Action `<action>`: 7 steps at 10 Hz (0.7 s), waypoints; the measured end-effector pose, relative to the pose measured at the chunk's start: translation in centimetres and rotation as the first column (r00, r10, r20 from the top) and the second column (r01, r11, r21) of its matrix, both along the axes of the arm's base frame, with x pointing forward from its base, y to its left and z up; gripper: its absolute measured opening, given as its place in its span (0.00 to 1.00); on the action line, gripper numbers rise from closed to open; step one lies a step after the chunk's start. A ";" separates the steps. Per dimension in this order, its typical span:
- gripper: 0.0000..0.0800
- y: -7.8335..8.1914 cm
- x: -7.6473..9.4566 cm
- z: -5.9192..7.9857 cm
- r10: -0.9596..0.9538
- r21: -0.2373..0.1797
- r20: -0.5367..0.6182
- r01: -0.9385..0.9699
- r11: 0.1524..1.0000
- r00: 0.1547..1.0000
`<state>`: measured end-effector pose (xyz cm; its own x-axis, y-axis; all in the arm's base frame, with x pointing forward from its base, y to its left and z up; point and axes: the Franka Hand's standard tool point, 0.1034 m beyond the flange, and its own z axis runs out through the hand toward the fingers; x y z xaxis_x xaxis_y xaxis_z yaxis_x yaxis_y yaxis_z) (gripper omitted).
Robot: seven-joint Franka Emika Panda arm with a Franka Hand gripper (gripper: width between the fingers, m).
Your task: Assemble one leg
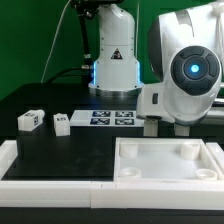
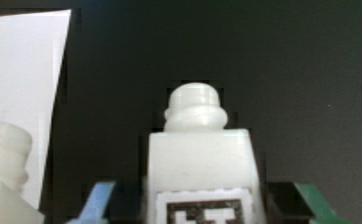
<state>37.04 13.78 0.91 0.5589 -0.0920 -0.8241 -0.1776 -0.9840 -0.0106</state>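
Note:
In the wrist view a white leg (image 2: pixel 199 150) lies on the black table between my fingers, its rounded peg end pointing away and its tag (image 2: pixel 213 212) facing the camera. My gripper (image 2: pixel 210 198) is open and straddles it, with a dark gap on each side between the leg and the fingers (image 2: pixel 101 200). A second peg-like white leg (image 2: pixel 4 165) lies close beside it. In the exterior view the arm's wrist (image 1: pixel 178 85) hides the gripper and both these legs. Two more legs (image 1: pixel 28 120) (image 1: pixel 62 123) lie at the exterior view's left.
The large white tabletop (image 1: pixel 165 175) with corner holes lies in front of the arm. The marker board (image 1: pixel 112 118) lies behind it, near the robot base. A white rim (image 1: pixel 20 165) borders the table's front left. A flat white surface (image 2: pixel 27 80) shows in the wrist view.

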 end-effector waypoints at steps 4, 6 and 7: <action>0.36 0.0 0.0 0.3 0.001 0.001 -0.007 -0.001 1.000 1.000; 0.36 -0.2 1.9 3.8 0.007 0.009 0.008 -0.007 1.000 1.000; 0.36 -0.3 2.5 5.2 0.008 0.010 0.018 -0.008 1.000 1.000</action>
<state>39.54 13.46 6.07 0.5745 -0.0787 -0.8147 -0.1691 -0.9853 -0.0240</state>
